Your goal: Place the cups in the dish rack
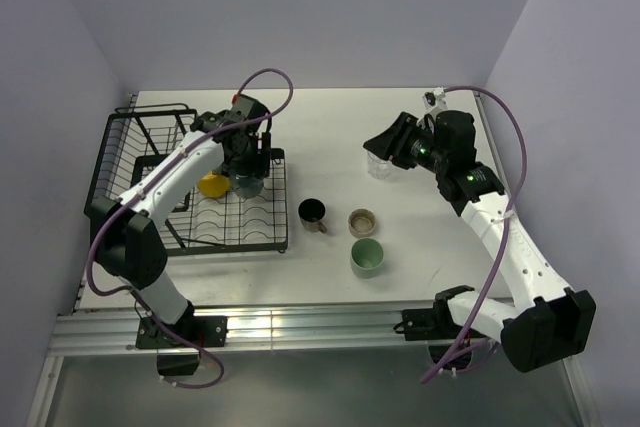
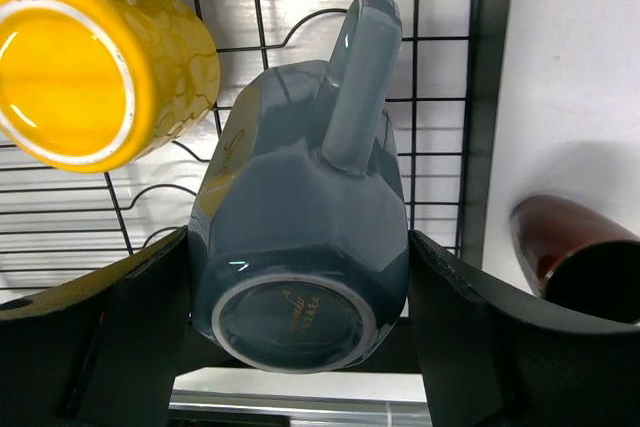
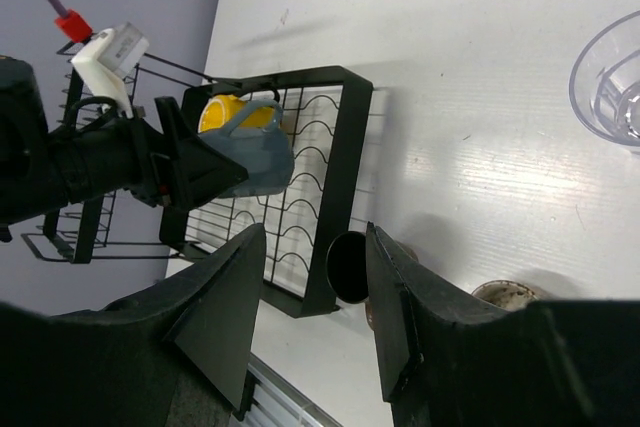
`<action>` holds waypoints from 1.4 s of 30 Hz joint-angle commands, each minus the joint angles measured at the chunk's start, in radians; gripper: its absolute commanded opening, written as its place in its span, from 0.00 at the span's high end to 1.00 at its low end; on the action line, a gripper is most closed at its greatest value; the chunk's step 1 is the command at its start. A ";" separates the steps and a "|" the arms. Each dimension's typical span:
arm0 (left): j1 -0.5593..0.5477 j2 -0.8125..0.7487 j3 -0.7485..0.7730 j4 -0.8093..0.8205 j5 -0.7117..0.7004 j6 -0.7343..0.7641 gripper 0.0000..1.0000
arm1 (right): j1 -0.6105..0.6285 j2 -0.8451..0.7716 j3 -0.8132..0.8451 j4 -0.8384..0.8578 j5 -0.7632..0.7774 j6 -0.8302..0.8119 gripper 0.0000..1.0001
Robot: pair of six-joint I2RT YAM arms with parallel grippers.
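Wires of the rack carry the yellow mug at the left. Just beside it the left fingers pinch the grey mug by its sides, over the dividers. Released tilted, it could roll into the yellow mug or catch its handle on a wire. On the tabletop sit the black mug, brown cup, green tumbler and glass; the right fingers hang spread and empty near the glass.

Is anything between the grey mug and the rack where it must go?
Nothing visible. The grey mug, in the left gripper, is over bare wires of the rack; the yellow mug lies beside it, not under it.
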 commanded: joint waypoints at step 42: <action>0.092 0.149 0.017 0.095 0.036 0.055 0.45 | 0.006 0.019 -0.010 0.029 0.003 -0.037 0.48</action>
